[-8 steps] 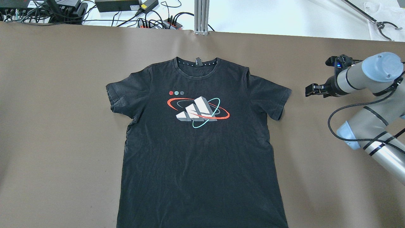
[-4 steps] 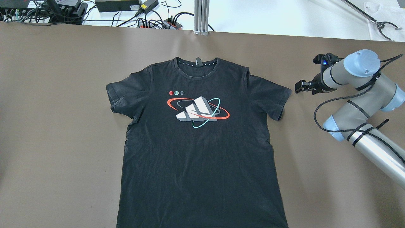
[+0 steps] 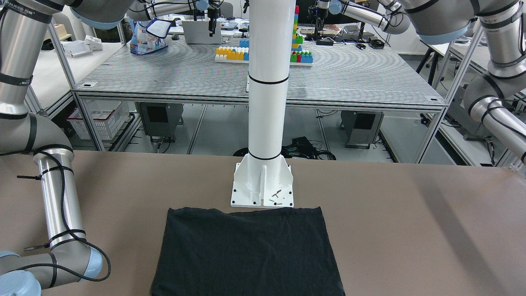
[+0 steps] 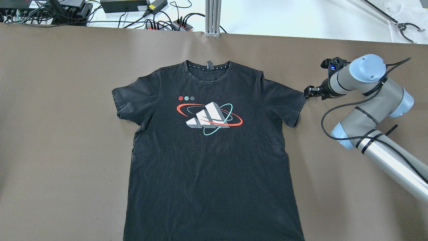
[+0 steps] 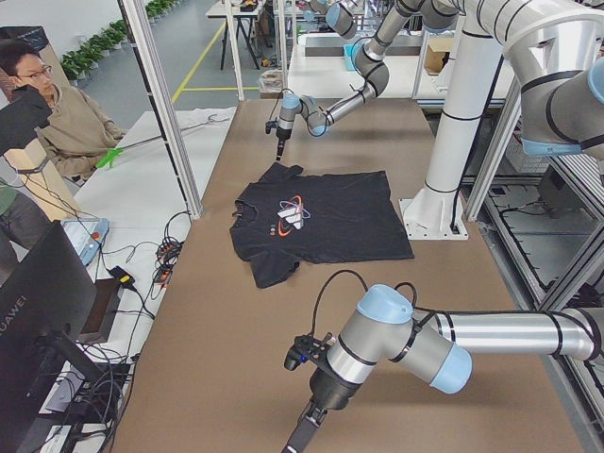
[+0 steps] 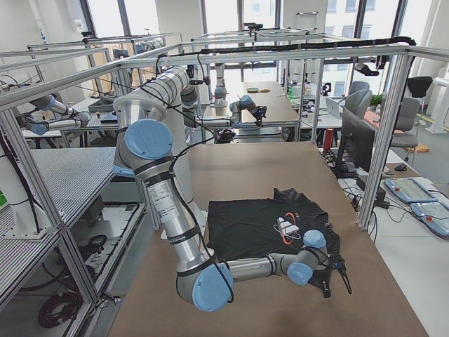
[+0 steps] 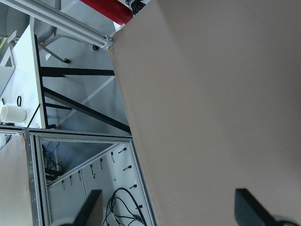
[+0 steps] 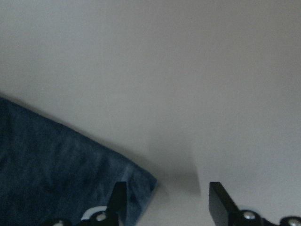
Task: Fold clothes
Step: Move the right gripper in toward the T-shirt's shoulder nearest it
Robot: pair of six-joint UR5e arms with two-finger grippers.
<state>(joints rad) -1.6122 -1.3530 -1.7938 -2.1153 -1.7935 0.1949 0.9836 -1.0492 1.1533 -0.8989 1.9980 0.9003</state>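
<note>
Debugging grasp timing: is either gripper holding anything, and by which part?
Nothing is held. The right gripper is open at a sleeve corner of the T-shirt. The left gripper is open over bare table.

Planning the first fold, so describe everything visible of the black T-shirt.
The black T-shirt looks like soft, faintly wrinkled knit. It lies flat and unfolded on the brown table, front up, collar away from the robot, both short sleeves spread. A chest print shows grey blocks ringed in red and teal, with three small dots above. The right gripper, fingers open, is poised over one sleeve corner; contact cannot be told.
</note>
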